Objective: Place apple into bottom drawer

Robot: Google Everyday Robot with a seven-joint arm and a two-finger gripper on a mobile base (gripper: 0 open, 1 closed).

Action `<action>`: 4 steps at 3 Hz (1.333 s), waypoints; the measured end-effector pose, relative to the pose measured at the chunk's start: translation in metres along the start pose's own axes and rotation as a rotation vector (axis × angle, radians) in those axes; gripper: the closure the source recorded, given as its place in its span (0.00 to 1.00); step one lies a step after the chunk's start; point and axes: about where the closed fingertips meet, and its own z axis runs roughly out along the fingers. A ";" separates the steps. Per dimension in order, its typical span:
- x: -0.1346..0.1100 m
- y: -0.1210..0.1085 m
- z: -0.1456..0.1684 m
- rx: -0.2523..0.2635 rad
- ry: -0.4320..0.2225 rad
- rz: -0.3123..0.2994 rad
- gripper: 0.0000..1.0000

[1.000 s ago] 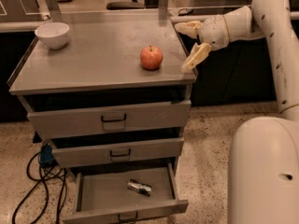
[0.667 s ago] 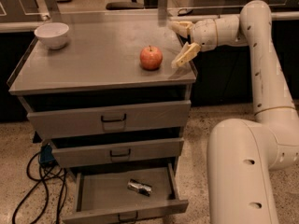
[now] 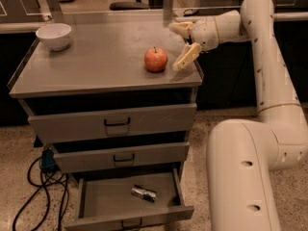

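The red apple [image 3: 156, 59] stands on the grey cabinet top [image 3: 96, 61], near its right front. My gripper [image 3: 180, 45] is open, just right of the apple, with one finger behind and one nearer the front edge; it does not touch the apple. The bottom drawer [image 3: 130, 198] is pulled out at the foot of the cabinet. A small dark and silver object [image 3: 144, 193] lies inside it.
A white bowl [image 3: 54, 35] stands at the back left of the cabinet top. The two upper drawers [image 3: 115, 123] are slightly ajar. Black cables and a blue plug [image 3: 45, 167] lie on the floor at left. My arm's bulky base [image 3: 240, 177] stands right of the cabinet.
My gripper has moved left toward the apple, staying open. The apple and drawers have not moved.
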 end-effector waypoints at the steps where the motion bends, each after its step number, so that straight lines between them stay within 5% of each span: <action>1: -0.009 -0.008 0.023 -0.013 0.069 -0.007 0.00; 2: -0.008 -0.008 0.023 -0.013 0.070 -0.006 0.00; 4: 0.035 -0.010 0.050 -0.043 0.200 0.071 0.00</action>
